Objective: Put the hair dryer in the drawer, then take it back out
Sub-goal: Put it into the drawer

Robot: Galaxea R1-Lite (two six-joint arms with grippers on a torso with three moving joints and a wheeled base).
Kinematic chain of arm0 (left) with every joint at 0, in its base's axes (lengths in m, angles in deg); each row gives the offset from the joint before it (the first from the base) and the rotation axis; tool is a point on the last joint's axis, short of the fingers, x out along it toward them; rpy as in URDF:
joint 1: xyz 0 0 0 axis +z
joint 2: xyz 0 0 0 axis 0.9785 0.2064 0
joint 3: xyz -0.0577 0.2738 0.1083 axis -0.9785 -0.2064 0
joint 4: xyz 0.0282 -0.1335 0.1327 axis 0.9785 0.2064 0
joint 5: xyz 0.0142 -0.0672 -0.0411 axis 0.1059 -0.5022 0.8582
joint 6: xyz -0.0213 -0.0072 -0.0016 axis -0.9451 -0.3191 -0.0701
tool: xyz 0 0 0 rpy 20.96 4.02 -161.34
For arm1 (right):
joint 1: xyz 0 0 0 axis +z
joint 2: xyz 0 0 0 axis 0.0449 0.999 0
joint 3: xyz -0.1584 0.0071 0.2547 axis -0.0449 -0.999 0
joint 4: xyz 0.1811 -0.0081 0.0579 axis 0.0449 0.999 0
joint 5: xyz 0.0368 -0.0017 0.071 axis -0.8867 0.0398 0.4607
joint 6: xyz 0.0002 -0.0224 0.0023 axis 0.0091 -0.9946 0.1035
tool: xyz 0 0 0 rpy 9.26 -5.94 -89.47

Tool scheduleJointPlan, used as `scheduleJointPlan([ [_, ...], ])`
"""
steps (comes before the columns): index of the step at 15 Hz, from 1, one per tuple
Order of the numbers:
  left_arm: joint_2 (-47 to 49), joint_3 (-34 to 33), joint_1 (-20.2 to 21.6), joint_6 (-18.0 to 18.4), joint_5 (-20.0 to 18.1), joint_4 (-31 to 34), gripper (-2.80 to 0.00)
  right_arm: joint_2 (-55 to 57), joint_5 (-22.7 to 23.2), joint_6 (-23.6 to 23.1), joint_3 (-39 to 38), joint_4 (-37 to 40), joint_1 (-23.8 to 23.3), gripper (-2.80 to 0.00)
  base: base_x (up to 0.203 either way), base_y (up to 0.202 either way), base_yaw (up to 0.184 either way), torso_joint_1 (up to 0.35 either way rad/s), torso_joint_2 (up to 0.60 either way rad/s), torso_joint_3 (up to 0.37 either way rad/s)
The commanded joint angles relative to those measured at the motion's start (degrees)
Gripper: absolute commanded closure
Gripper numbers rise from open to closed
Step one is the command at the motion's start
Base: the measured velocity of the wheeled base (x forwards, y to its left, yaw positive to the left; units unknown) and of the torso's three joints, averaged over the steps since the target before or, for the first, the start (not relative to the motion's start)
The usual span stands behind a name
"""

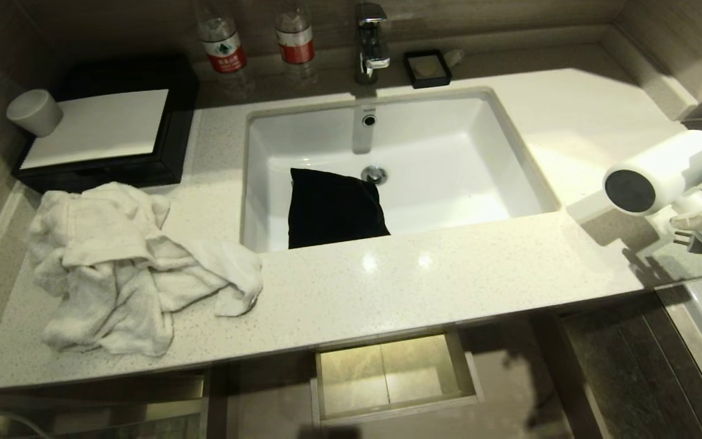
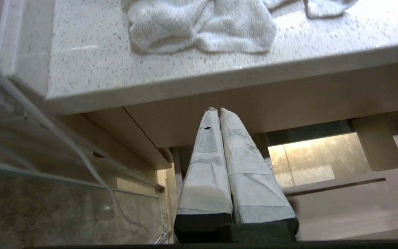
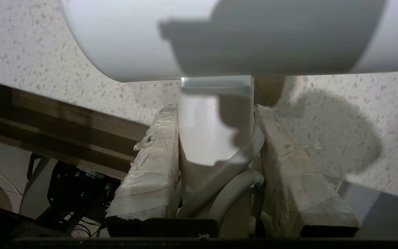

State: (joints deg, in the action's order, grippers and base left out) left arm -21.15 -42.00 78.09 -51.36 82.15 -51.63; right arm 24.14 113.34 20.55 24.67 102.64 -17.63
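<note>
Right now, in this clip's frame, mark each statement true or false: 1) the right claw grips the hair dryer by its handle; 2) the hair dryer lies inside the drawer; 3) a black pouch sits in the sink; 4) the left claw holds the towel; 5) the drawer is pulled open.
1) True: the right claw clamps the handle of the hair dryer, cord pinched alongside.
2) False: it is held above the countertop at its right end; the drawer holds nothing visible.
3) True: the black pouch leans in the sink.
4) False: the left claw is shut on nothing, below the counter edge; the towel lies crumpled on the counter.
5) True.
</note>
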Motion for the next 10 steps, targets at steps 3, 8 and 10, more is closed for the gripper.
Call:
scheduleJointPlan([
  [3, 0.0, -0.1, 0.0, 0.0, 0.0, 0.0, 0.00, -2.6, 0.2, -0.1, -1.0, 0.3, 0.0, 0.00, 0.000, 0.000, 0.000, -0.355, 0.25, -0.089],
  [8, 0.0, 0.0, 0.0, 0.0, 0.0, 0.0, 0.00, -4.8, 0.2, -0.1, -2.8, 0.0, -0.1, 0.00, 0.000, 0.000, 0.000, -0.348, 0.21, -0.128],
  [10, 0.0, -0.1, 0.0, 0.0, 0.0, 0.0, 0.00, -5.5, 0.1, 0.1, -3.2, -0.1, -0.1, 0.00, 0.000, 0.000, 0.000, -0.334, 0.16, -0.169],
])
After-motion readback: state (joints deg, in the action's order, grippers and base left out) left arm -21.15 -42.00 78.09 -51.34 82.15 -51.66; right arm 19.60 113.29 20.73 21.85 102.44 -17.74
